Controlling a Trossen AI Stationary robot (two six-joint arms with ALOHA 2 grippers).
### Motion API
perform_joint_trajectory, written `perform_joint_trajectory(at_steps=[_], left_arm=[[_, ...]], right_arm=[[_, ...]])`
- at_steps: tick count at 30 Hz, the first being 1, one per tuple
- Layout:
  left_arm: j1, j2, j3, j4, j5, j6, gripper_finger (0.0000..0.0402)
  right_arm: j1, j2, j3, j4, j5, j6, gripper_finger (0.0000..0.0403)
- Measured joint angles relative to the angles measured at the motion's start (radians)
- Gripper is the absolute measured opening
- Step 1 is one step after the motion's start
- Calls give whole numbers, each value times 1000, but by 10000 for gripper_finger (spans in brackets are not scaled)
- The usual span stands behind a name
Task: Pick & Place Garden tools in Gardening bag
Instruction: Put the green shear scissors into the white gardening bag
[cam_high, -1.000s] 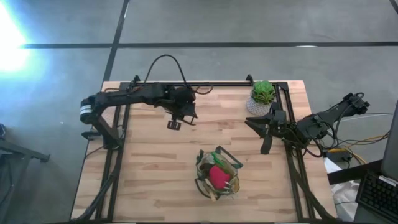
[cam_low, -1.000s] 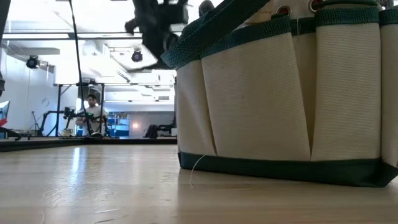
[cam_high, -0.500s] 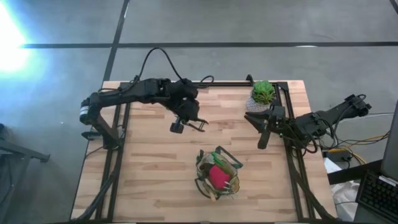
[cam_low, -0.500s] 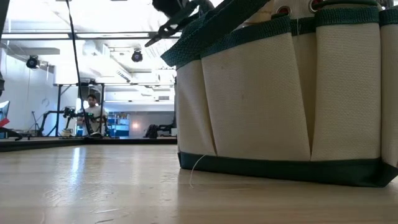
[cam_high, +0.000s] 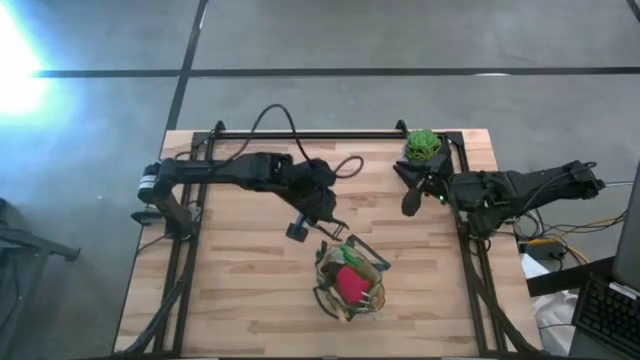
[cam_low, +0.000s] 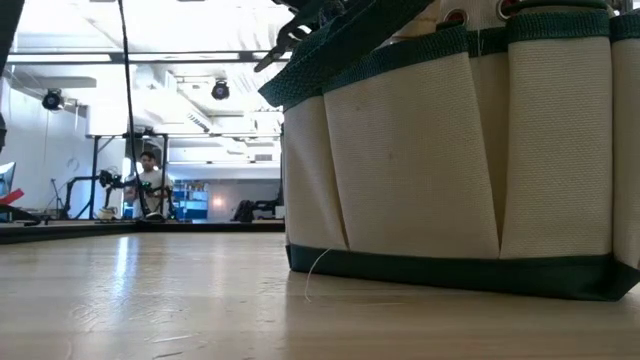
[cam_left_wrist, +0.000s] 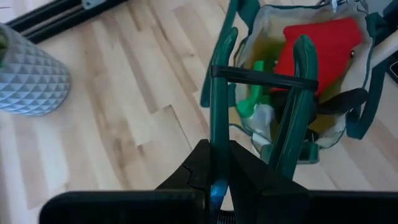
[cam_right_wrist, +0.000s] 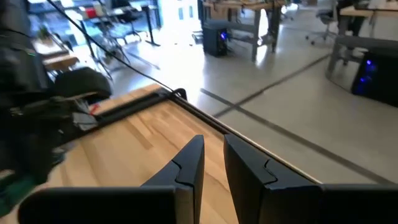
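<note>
I find no text, label, brand or number I can read in any view. The bag (cam_low: 450, 150) shows plain fabric panels with no print that I can make out, the pot (cam_left_wrist: 31, 78) carries only a raised diamond pattern, and anything in the room behind the table (cam_low: 150, 300) is too small to read.

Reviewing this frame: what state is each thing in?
left gripper: shut on green-handled tool, beside gardening bag.
green-handled tool: held above the table.
gardening bag: upright, mouth open, partly filled.
red glove: inside gardening bag.
right gripper: holds nothing, near potted plant.
potted plant: upright.
</note>
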Motion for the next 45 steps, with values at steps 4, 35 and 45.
perform_joint_trajectory(at_steps=[4, 35, 45], left_arm=[[-35, 34, 36, 2, -13, -21, 32], [-211, 284, 289, 40, -15, -8, 32], [-228, 296, 273, 132, -10, -18, 32]], right_arm=[[-20, 0, 0, -45, -2, 18, 56], [-21, -2, 0, -156, -5, 63, 56], [-21, -2, 0, -156, -5, 63, 56]])
